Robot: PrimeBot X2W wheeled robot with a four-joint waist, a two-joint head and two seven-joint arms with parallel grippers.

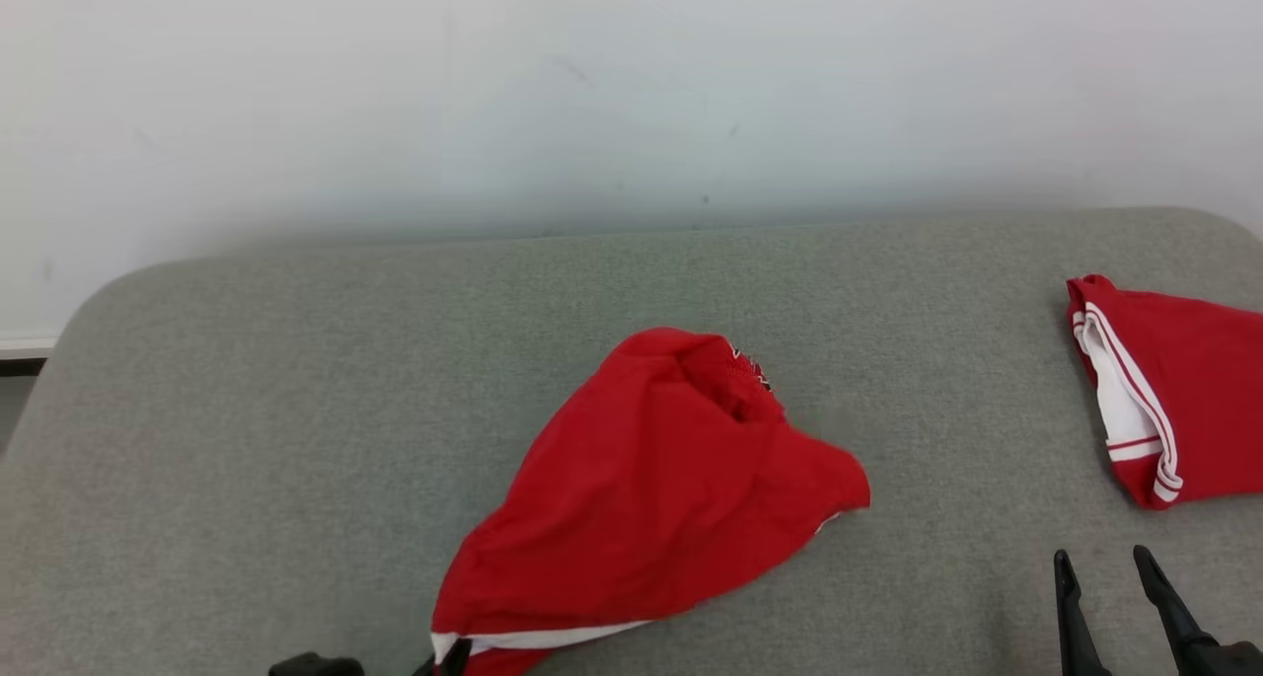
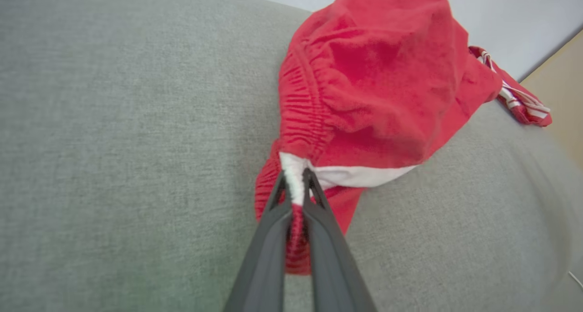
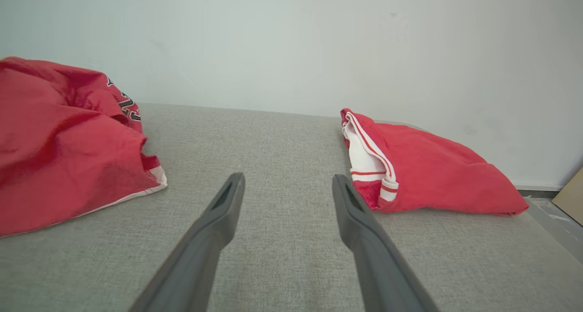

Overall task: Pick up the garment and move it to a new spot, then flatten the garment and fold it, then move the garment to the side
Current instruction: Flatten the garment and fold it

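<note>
One thin pinch is all you have: left gripper (image 2: 295, 177) clamps the garment's (image 1: 641, 479) hem (image 2: 360, 175) by the cushion's (image 1: 247, 410) front edge; right gripper (image 1: 1102, 555) gapes empty. Jerk and it slips.

Plain room: grey fabric surface (image 1: 296, 410) against bare white wall (image 1: 592, 84) (home or lab unclear).
</note>
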